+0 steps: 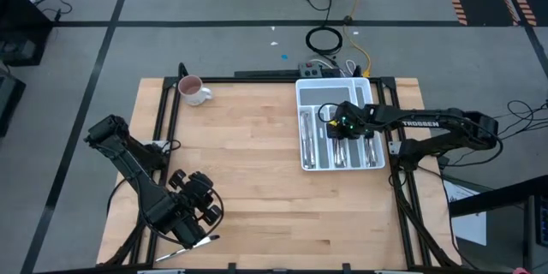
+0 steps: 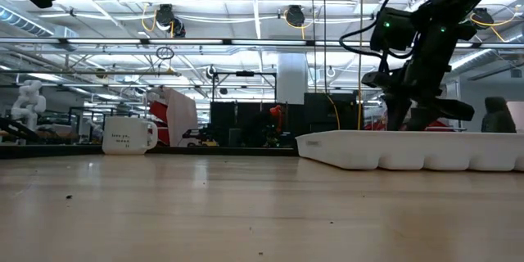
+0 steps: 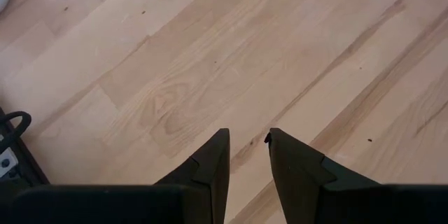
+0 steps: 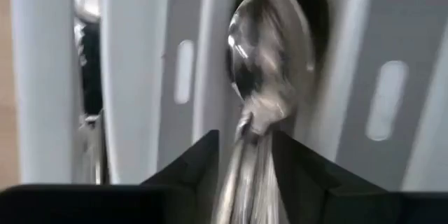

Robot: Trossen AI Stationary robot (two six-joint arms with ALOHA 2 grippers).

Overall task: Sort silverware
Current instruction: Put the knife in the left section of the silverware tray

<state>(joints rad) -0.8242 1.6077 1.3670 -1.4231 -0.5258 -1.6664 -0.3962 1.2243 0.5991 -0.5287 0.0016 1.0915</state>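
Two arms are at the table (image 1: 257, 180), and both are at work. The right tool (image 1: 341, 128) hangs over the white cutlery tray (image 1: 308, 90), down among its long slots. In the right wrist view a spoon (image 4: 269, 49) lies between the two dark fingers (image 4: 192, 164), bowl pointing away over a slot, handle running back between them. The fingers stand close on either side of the handle and are letting go of it. More silverware (image 1: 360, 150) already lies in the tray's slots, seen from above as shiny pieces in several compartments.

The left tool (image 1: 195, 210) moves over bare wood near the front left of the table, fingers a little apart and holding nothing. A slim shiny piece (image 1: 184, 248), probably an unsorted utensil, lies at the table's front edge just beside it. A white mug (image 1: 193, 91) stands at the far left corner, well apart from both arms.

Risks from here:
- If the spoon is released while its handle rests across a divider, it may settle astride two slots.
- If the fingers lift before fully clearing the handle, they may drag the spoon back out.
- Descending further could press the fingertips against pieces already in the slot and shift the tray.
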